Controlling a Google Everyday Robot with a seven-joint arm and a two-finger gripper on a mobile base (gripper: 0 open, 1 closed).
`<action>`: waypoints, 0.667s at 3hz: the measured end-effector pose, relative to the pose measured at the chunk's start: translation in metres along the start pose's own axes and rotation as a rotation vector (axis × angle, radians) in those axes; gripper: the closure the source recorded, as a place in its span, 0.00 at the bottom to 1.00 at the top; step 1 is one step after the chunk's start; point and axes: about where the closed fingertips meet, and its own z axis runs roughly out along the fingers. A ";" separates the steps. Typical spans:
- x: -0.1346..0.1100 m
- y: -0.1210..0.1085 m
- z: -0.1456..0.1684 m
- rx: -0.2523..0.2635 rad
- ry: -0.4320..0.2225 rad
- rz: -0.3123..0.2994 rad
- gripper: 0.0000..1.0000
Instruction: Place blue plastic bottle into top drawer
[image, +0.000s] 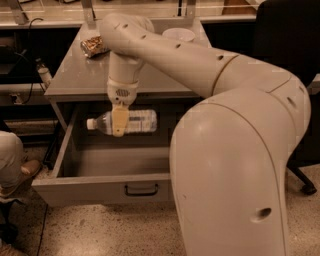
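The blue plastic bottle (135, 121) is a clear bottle with a white cap and a pale label. It hangs on its side, cap to the left, above the inside of the open top drawer (100, 189). My gripper (119, 125) points down from the arm and is shut on the bottle near its middle. The grey drawer is pulled far out below the cabinet top, with a dark curved handle (141, 190) centred on its front panel. The right part of the drawer is hidden behind my arm.
The grey cabinet top (80, 75) carries a brown-gold can (92, 46) at the back left and a white bowl (178, 34) at the back. A person's leg and shoe (15, 165) are at the left. A black chair (290, 60) stands at the right.
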 end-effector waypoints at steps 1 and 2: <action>0.007 -0.003 0.028 0.025 -0.011 0.092 1.00; 0.023 -0.017 0.051 0.101 -0.043 0.182 1.00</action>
